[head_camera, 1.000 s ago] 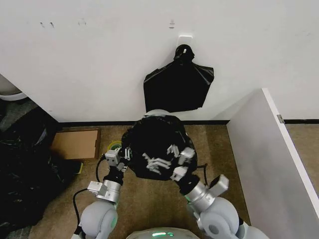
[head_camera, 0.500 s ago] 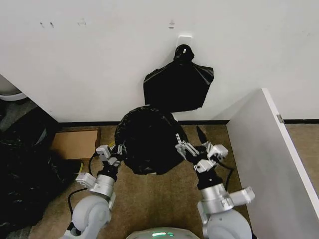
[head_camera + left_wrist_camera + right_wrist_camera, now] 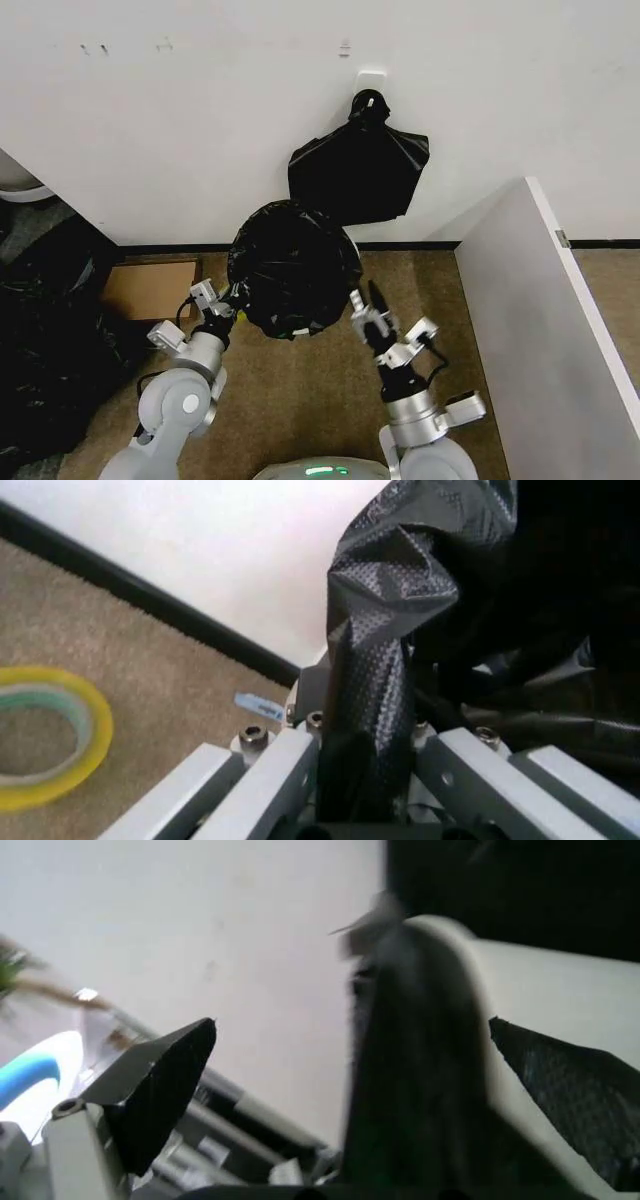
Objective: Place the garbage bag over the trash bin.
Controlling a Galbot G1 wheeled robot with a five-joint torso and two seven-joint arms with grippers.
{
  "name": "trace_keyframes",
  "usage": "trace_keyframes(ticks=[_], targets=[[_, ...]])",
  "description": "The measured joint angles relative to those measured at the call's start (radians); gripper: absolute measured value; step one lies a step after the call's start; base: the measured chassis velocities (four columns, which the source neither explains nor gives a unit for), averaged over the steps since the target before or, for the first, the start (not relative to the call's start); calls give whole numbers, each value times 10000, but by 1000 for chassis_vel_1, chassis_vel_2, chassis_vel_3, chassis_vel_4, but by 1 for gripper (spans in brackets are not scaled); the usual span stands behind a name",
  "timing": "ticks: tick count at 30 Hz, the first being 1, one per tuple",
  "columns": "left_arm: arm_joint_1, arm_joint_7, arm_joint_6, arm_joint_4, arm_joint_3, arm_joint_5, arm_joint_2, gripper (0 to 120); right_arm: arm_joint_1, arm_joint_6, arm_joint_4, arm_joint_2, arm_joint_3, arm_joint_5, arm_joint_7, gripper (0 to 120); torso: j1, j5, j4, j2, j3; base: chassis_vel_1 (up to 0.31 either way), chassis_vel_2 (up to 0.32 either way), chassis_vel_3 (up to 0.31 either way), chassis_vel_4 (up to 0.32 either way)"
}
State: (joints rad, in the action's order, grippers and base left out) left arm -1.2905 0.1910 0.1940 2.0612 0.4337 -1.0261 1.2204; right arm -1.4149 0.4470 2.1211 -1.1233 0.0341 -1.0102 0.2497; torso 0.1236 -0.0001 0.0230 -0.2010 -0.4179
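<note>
A white wall [image 3: 200, 110] rises behind a tan carpeted floor [image 3: 300, 420], where a white partition [image 3: 530, 300] runs off toward 4 o'clock. A squarish black bag with a knotted top [image 3: 358, 170] hangs from a wall hook at 12 o'clock, and a dark heap of black material [image 3: 40, 330] lies at 9 o'clock beside a flat cardboard sheet [image 3: 150, 288]. At centre, the garbage bag [image 3: 293, 268] is draped glossy and wrinkled over the trash bin [image 3: 530, 982], whose white side shows bare in the right wrist view. The left tool [image 3: 222, 303], at 8 o'clock of the bag, is clamped on a fold of the garbage bag's film, seen pinched between its grey jaws in the left wrist view [image 3: 365, 705]. The right tool [image 3: 372, 312], at 5 o'clock of the bag, stands with its fingers spread apart, holding nothing, just beside the plastic. A yellow tape roll [image 3: 45, 739] lies on the carpet near the black baseboard [image 3: 150, 600].
</note>
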Motion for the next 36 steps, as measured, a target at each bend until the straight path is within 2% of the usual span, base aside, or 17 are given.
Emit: trace_keyframes(ticks=[3, 7, 10, 13, 15, 19, 24, 29, 36], targets=[[46, 191, 178, 9, 34, -165, -11, 0, -43, 34, -115, 41, 50, 365, 355, 100, 0, 1, 0, 0, 0, 0, 0, 0, 0], [180, 623, 560, 61, 149, -612, 12, 0, -169, 461, -706, 191, 23, 1632, 1307, 100, 1, 0, 1, 0, 0, 0, 0, 0, 0], [203, 740, 684, 151, 205, -841, 24, 0, -183, 623, -998, 244, -45, 2483, 1394, 100, 1, 0, 2, 0, 0, 0, 0, 0, 0], [158, 801, 807, 366, 254, -1144, 24, 0, -82, 673, -1311, 266, -188, 4387, 461, 100, 1, 1, 1, 0, 0, 0, 0, 0, 0], [58, 802, 833, 519, 258, -1195, 20, 0, 19, 590, -1356, 269, -205, 5076, -162, 100, 1, 1, 0, 0, 0, 0, 0, 0, 0], [-48, 789, 836, 690, 265, -1207, 20, 0, 120, 372, -1357, 256, -145, 5466, -854, 99, 1, 1, 0, 0, 0, 0, 0, 0, 0], [-149, 761, 836, 911, 385, -1288, 11, 0, 251, 407, -1628, 187, -146, 6445, -1865, 88, 1, 1, 0, 0, 0, 0, 0, 0, 0], [-163, 754, 836, 913, 438, -1295, 13, 0, 213, 580, -1661, 215, -157, 6545, -1905, 88, 1, 1, 1, 0, 0, 0, 0, 0, 0], [-178, 747, 836, 928, 433, -1272, 53, 0, 230, 759, -1742, 230, -168, 6122, -1432, 71, 1, 1, 0, 0, 0, 0, 0, 0, 0]])
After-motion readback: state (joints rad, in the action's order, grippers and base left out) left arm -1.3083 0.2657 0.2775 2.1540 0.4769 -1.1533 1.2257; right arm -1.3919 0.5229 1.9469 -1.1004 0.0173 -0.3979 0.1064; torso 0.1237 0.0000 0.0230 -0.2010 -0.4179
